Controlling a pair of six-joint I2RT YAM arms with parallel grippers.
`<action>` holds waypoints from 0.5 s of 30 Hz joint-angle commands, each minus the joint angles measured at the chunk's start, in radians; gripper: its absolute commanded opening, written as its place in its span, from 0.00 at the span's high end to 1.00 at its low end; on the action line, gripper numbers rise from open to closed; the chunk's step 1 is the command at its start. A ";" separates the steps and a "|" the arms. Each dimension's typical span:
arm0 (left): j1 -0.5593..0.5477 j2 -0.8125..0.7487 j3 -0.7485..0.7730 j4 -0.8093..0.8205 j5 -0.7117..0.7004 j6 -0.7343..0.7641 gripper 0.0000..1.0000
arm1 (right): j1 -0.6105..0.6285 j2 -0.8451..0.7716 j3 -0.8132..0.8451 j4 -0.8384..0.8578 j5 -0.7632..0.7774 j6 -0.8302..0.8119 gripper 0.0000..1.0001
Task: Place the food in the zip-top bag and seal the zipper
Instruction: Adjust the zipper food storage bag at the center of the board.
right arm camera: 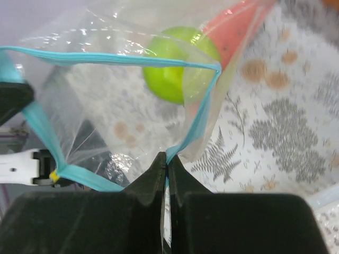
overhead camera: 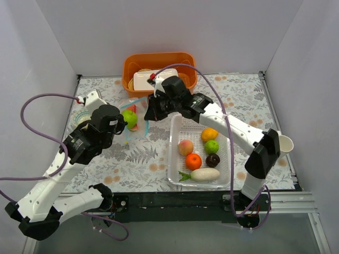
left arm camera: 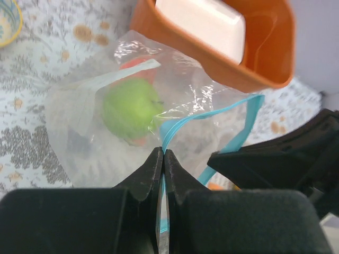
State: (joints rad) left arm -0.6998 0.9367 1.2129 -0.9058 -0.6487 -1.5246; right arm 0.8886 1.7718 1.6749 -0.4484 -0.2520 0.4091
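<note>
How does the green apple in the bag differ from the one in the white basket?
The bagged apple sits inside the clear bag beside a watermelon slice; the basket apple lies uncovered between mango and dark fruit. The bagged one looks larger. Both are round, bright green.

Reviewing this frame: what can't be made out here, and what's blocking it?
1. Top view: the held edges of the zip-top bag mouth are covered by both grippers.
2. Left wrist view: the watermelon slice is mostly behind the green apple.
3. Wrist views: the pinched spots of the zipper are hidden inside the shut left tool and right tool.
4. Top view: the white object in the orange bin is partly under the right arm and unidentifiable.
</note>
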 commanded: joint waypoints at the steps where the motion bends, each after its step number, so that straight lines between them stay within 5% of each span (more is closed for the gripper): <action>1: -0.003 -0.006 0.137 -0.071 -0.123 0.029 1.00 | -0.004 -0.046 0.123 0.004 -0.006 -0.026 0.93; 3: -0.003 0.011 0.140 -0.073 -0.114 0.075 1.00 | -0.005 -0.006 0.220 -0.064 -0.012 -0.020 0.94; 7: -0.003 0.094 0.146 -0.162 -0.062 0.034 1.00 | -0.014 0.018 0.164 -0.024 -0.055 0.025 0.93; 10: -0.003 0.100 0.203 -0.194 -0.039 0.026 1.00 | -0.027 0.086 0.250 -0.176 -0.049 0.024 0.94; 15: -0.003 0.105 0.344 -0.197 0.066 0.109 1.00 | -0.030 0.066 0.197 -0.116 -0.026 0.000 0.93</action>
State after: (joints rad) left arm -0.6998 1.0706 1.3899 -1.0691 -0.6468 -1.4708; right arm 0.8650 1.8660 1.8809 -0.5777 -0.2920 0.4187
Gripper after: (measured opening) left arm 0.014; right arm 0.068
